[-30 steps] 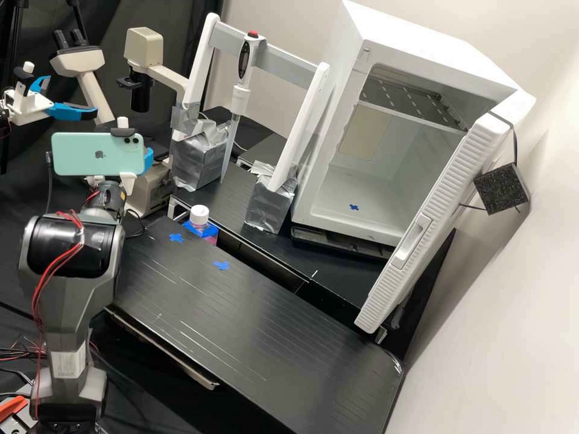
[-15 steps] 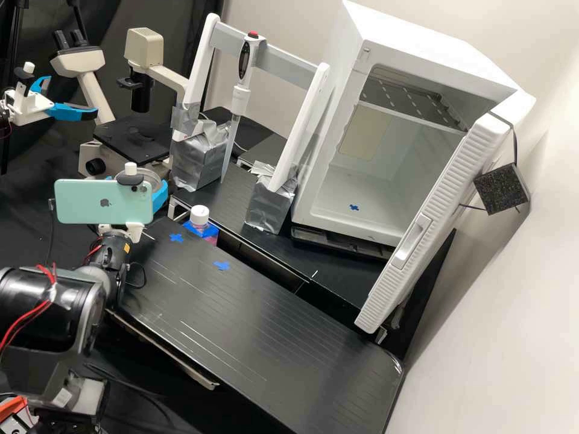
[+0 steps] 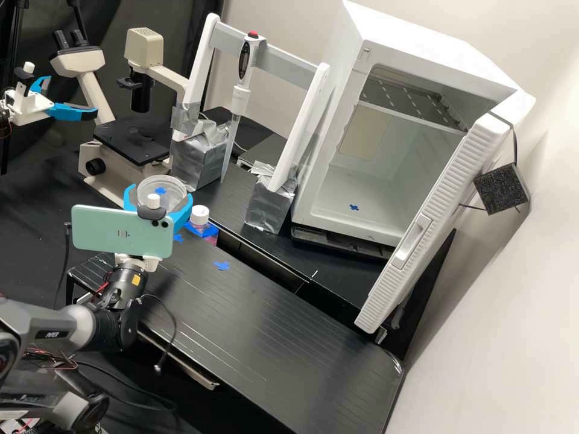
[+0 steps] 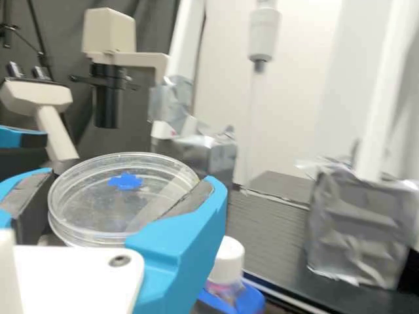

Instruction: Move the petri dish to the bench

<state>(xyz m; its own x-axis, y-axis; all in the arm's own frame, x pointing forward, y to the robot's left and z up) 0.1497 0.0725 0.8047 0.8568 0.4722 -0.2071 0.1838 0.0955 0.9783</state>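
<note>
My gripper [image 3: 158, 202] is in the air over the far left end of the black bench [image 3: 259, 325], partly behind the phone mounted on the arm. Its blue fingers are shut on the clear round petri dish [image 3: 170, 188], one at each side of the rim. From the wrist, the petri dish [image 4: 91, 203] sits roughly level between the pads of the gripper [image 4: 116, 206], with a blue cross mark on it. Two blue crosses lie on the bench, the nearer one [image 3: 221, 265] uncovered and the other [image 3: 178, 238] beside the phone's edge.
A white-capped bottle [image 3: 199, 215] in a blue holder stands just right of the gripper. Behind are the microscope [image 3: 132, 141] and a pipette [image 3: 241, 99] on a white stand with foil-wrapped feet [image 3: 269, 205]. The open white incubator [image 3: 356, 223] is at the right.
The arm has swung to the right, away from the microscope stage, carrying the petri dish toward the bench. The dish and both fingers have come into fuller sight.
</note>
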